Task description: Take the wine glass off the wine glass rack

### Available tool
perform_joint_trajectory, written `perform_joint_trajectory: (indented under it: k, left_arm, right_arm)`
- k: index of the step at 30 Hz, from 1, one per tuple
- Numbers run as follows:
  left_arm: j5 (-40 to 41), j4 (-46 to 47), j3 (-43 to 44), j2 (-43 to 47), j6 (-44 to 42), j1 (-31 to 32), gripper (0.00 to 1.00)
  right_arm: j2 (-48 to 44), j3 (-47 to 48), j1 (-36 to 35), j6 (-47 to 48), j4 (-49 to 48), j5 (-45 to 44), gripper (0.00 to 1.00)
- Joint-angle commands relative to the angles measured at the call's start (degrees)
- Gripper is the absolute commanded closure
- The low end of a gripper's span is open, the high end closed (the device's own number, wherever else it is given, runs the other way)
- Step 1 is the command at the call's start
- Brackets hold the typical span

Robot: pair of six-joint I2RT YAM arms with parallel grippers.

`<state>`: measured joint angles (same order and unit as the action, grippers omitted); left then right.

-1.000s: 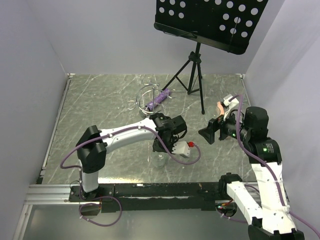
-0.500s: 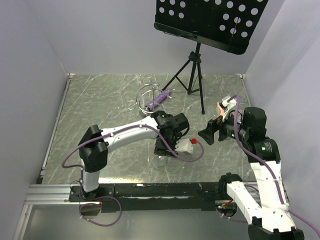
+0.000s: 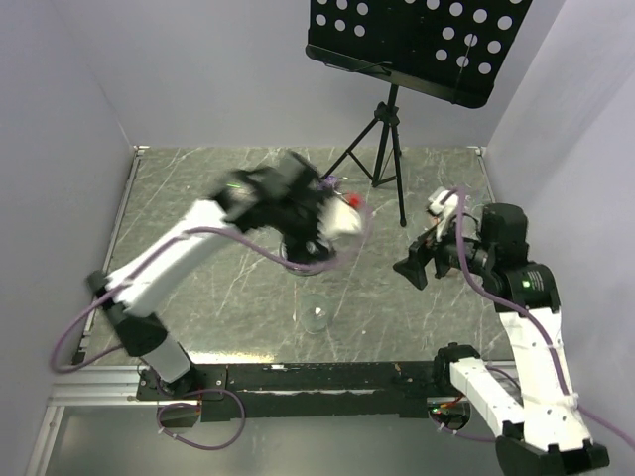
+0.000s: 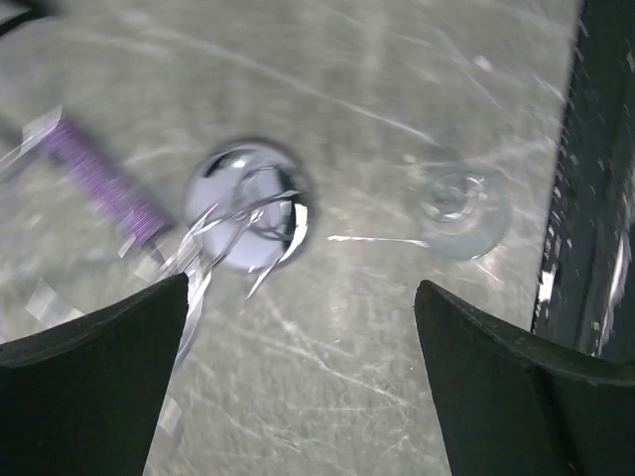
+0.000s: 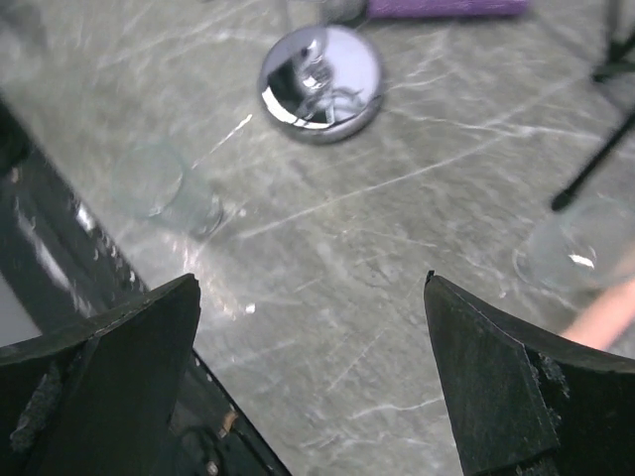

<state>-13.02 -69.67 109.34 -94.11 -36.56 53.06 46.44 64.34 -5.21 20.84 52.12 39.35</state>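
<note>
Low in the centre of the overhead view, one wine glass point(image 3: 317, 315) stands on the counter point(image 3: 397, 327), off the wine glass rack point(image 4: 228, 193) and well apart from it. It looks empty, with the marble showing through. I count one rack: its chrome disc base sits mid-left in the left wrist view, with blurred wire loops above. One purple object point(image 4: 99, 178) lies near it, upper left. The left fingers point(image 4: 89, 387) are spread wide above the rack, holding nothing. The right fingers point(image 5: 99, 387) are equally wide and bare. At the right edge of the right wrist view sits what looks like a second clear glass point(image 5: 561, 248); I cannot tell its contents. One black music stand point(image 3: 417, 40) rises at the back.
</note>
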Motion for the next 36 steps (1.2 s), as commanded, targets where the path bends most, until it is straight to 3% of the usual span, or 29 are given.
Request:
perform_joint_trajectory:
  k: [1, 8, 15, 18, 24, 36]
  left_arm:
    - [-6.8, 3.3, -0.2, 14.6, 5.9, -11.4, 0.0]
    - [3.8, 22.9, -17.5, 32.3, 16.2, -25.1, 0.0]
    - [2.0, 26.2, -23.3, 38.3, 32.3, -39.1, 0.0]
    - [2.7, 27.0, -26.9, 41.5, 34.7, -44.2, 0.0]
    - [5.8, 26.3, -31.5, 46.6, 33.7, -47.4, 0.0]
    - [5.5, 25.3, -32.3, 48.3, 32.9, -48.5, 0.0]
  right_arm:
    - [4.8, 1.8, -9.3, 12.2, 3.4, 2.0, 0.0]
    - [13.6, 3.5, -27.7, 26.2, 4.4, -4.3, 0.0]
    - [26.7, 7.8, -42.3, 30.7, 2.4, -8.6, 0.0]
    - [32.3, 9.7, -45.5, 30.5, 1.2, -11.2, 0.0]
    - [41.7, 15.0, -47.1, 33.4, 4.5, -10.4, 0.0]
    - [49.5, 17.5, -50.2, 36.9, 7.5, -9.7, 0.0]
